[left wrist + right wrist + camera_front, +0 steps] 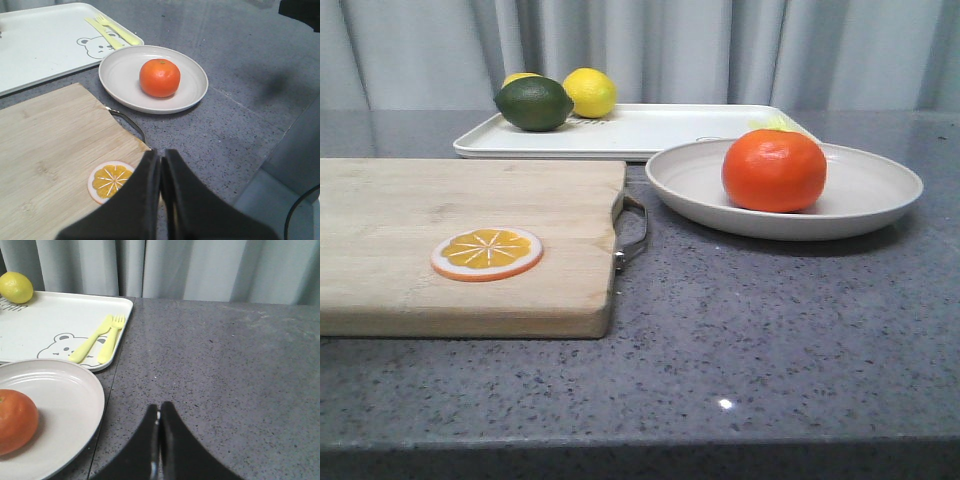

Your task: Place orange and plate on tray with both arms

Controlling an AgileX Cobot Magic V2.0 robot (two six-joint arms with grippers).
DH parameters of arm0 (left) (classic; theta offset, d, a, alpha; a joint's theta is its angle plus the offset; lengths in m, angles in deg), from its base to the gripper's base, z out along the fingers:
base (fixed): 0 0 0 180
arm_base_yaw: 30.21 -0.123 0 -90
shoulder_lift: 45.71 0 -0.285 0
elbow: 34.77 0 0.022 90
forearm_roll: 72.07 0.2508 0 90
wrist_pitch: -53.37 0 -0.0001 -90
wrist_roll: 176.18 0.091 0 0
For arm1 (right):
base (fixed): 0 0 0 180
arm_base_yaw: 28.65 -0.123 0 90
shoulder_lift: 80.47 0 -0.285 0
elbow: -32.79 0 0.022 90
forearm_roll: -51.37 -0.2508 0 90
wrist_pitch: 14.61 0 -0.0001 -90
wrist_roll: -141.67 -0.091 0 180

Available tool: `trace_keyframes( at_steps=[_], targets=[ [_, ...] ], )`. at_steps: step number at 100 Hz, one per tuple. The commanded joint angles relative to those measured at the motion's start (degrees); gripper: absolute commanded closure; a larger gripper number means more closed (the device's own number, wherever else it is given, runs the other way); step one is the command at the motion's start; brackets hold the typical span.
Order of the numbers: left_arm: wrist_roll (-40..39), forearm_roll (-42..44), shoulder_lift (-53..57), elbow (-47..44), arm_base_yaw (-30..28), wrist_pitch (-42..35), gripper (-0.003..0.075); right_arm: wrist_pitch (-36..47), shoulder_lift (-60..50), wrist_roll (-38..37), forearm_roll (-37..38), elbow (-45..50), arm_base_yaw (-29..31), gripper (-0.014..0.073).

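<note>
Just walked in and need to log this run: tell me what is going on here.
Nothing is being handled yet. The orange sits in the plate, which rests on the counter beside the tray, not on it. Both the left gripper and the right gripper are shut and empty, above the counter and short of the plate. The tray already carries two lemons, a lime and yellow cutlery. An orange slice lies on the cutting board.

Orange (774, 170) on plate (865, 190), before tray (660, 128)
</note>
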Motion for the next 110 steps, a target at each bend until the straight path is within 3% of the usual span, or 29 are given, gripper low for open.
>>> trace_keyframes(
  at_steps=[1, 26, 36, 44, 55, 80, 110],
  targets=[
    [-0.43, -0.14, 0.76, 1.23, 0.06, -4.09, 0.0741, 4.4, 0.3, 0.22, 0.64, -2.12, 0.28, 0.066],
    [-0.43, -0.14, 0.76, 1.23, 0.06, -4.09, 0.0741, -1.18, 2.05, 0.22, 0.64, -2.67, 0.28, 0.063],
    [-0.43, -0.14, 0.76, 1.23, 0.06, -4.09, 0.0741, -6.36, 4.96, 0.22, 0.64, -4.19, 0.28, 0.0509],
    [-0.43, -0.14, 0.76, 1.23, 0.06, -4.09, 0.0741, -8.79, 7.6, 0.22, 0.56, -5.98, 0.07, 0.035],
    [-0.43, -0.14, 0.76, 1.23, 0.06, -4.09, 0.0741, -12.18, 10.86, 0.22, -1.42, -9.39, 0.0, 0.0232],
    [-0.43, 0.3, 0.76, 1.23, 0.06, -4.09, 0.0741, -25.64, 22.22, 0.27, -4.07, -22.08, -0.36, 0.0221],
    [-0.43, 1.02, 0.76, 1.23, 0.06, -4.09, 0.0741, -36.68, 37.34, 0.27, -4.44, -37.18, -5.76, 0.0221]
  ],
)
